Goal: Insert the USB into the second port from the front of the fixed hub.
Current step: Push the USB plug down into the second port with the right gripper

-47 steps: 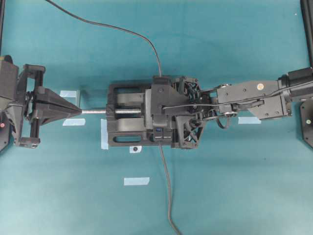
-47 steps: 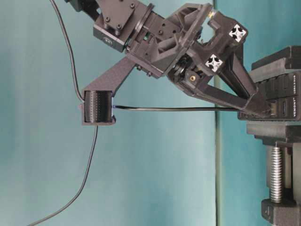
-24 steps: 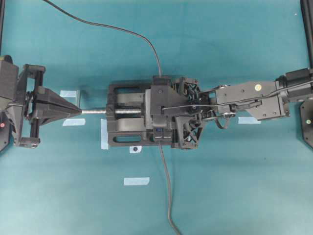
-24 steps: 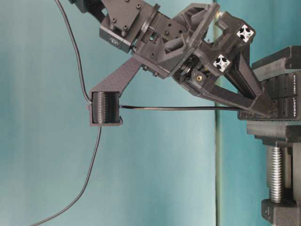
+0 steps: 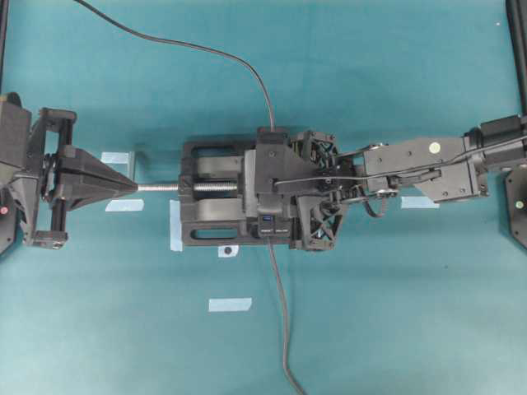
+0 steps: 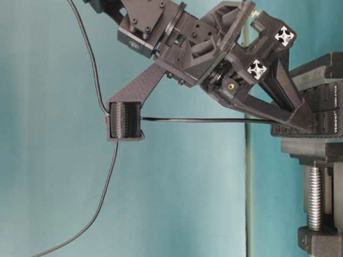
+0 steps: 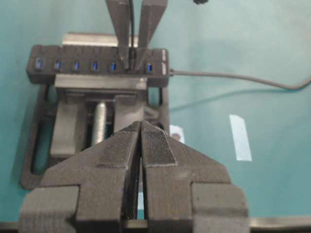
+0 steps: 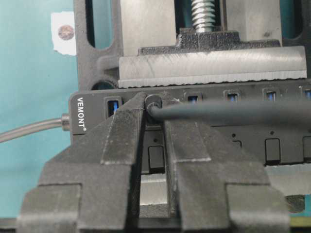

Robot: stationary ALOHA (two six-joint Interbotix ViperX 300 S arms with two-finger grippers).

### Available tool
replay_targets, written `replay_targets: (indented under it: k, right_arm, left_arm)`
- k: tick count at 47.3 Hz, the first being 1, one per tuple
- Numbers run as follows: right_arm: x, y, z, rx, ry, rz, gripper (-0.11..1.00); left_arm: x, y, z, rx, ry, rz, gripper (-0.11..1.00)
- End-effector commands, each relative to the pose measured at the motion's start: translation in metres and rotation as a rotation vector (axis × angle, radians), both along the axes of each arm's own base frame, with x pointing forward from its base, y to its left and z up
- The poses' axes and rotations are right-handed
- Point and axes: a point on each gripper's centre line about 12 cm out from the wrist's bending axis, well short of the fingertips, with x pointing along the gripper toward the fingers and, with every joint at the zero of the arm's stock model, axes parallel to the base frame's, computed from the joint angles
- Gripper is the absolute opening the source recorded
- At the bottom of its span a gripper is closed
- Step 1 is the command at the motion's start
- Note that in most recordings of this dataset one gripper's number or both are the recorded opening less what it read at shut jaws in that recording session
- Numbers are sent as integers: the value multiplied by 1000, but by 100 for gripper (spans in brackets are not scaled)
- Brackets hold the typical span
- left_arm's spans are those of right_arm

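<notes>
The fixed hub (image 7: 77, 65) is a long black bar with a row of blue ports, clamped in a vise; part of it shows in the right wrist view (image 8: 81, 114) and at table level (image 6: 329, 120). My right gripper (image 8: 153, 109) (image 6: 303, 126) (image 5: 272, 210) is shut on the USB (image 8: 154, 103), whose plug sits at the second port from the hub's cabled end. How deep it sits is hidden by the fingers. Its thin cable (image 6: 203, 121) trails back from the plug. My left gripper (image 7: 141, 127) (image 5: 130, 186) is shut and empty, well left of the vise.
A black vise (image 5: 210, 202) with a silver screw (image 5: 160, 187) holds the hub. The hub's thicker grey cable (image 5: 280, 313) runs toward the front edge. Several pale tape strips (image 5: 229, 304) lie on the teal mat.
At table level my right gripper and wrist have shifted slightly toward the hub, keeping hold of the plug. The left arm has not moved.
</notes>
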Motion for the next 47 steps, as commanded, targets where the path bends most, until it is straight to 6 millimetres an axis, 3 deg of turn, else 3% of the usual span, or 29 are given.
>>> replay_targets:
  k: [1,12,21,28,38,42,47]
  right_arm:
    - [-4,7,-4,7,23,5,6]
    - [1,6,4,6,-2,6,7]
    - [2,6,9,5,-3,4,15]
    - [3,6,14,4,-10,3,31]
    - [5,6,25,4,-22,0,72]
    - [3,5,28,3,-16,-1,79]
    - [1,5,33,2,-15,-3,80]
  left_arm:
    - [2,0,7,-2,-26,-1,0]
    - [2,0,7,0,-28,-2,0]
    - [2,0,7,-2,-29,-1,0]
    - [2,0,7,-1,-29,-2,0]
    - [2,0,7,-1,-29,-2,0]
    - [2,0,7,-1,-29,-2,0]
    - [2,0,7,-2,-29,-1,0]
